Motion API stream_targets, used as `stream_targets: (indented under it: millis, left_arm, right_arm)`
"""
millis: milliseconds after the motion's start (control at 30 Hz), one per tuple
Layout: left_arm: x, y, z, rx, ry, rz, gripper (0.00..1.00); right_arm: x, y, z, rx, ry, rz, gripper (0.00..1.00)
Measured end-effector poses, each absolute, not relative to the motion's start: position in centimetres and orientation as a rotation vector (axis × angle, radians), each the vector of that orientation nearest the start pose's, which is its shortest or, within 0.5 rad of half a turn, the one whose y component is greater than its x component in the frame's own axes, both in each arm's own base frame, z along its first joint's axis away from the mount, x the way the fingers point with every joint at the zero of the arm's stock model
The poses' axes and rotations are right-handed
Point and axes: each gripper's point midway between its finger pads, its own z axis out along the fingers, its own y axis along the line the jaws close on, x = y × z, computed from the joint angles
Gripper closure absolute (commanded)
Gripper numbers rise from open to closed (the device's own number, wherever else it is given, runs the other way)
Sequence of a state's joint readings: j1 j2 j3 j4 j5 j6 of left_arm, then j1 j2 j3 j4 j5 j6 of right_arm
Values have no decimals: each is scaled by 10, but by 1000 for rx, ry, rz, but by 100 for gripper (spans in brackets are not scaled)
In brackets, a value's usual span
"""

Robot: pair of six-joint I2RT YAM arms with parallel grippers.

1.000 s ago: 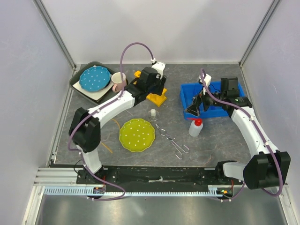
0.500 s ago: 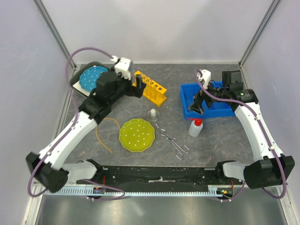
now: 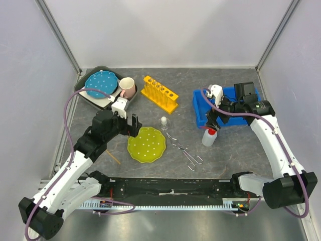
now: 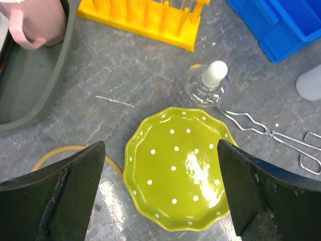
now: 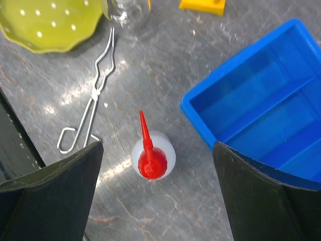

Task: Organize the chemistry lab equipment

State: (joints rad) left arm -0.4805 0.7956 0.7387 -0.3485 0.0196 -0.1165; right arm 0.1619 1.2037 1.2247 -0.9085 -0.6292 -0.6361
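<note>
The yellow test-tube rack (image 3: pixel 159 94) (image 4: pixel 145 17) stands upright at the back middle. In front of it sit the small white-capped flask (image 3: pixel 163 122) (image 4: pixel 208 85) and the metal tongs (image 3: pixel 184 149) (image 4: pixel 271 133) (image 5: pixel 93 103), which lie flat. The white red-capped squeeze bottle (image 3: pixel 209 136) (image 5: pixel 153 155) stands by the blue bin. My left gripper (image 3: pixel 129 124) (image 4: pixel 160 193) hangs open and empty over the yellow-green plate. Above the squeeze bottle my right gripper (image 3: pixel 213 120) (image 5: pixel 158 196) is open, apart from the bottle.
The dotted yellow-green plate (image 3: pixel 146 144) (image 4: pixel 180 168) lies at the front middle. A grey tray (image 3: pixel 88 95) at the back left holds a blue plate (image 3: pixel 101 83) and a pink mug (image 3: pixel 127 87). The blue bin (image 3: pixel 225 103) (image 5: pixel 261 110) is at the right. A yellow loop (image 4: pixel 65 150) lies by the plate.
My left gripper opened, left the rack and swung back to the near left, over the yellow-green plate. My right gripper stayed near the squeeze bottle.
</note>
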Motion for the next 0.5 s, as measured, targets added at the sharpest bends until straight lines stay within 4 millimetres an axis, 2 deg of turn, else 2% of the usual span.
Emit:
stream_targets:
  millis: [67,267,500]
  left_arm:
    - [256,-144,204,381,1986,-404,1]
    - [257,-142,202,378,1997,-393,2]
    - [262,-136,195,353,2022,-341,3]
  right_arm:
    - [266,122,214,-1154,2028,498,2]
    - [244,106,182,-1189,2107,466,2]
    - [247,101,175,-1180,2142,445,2]
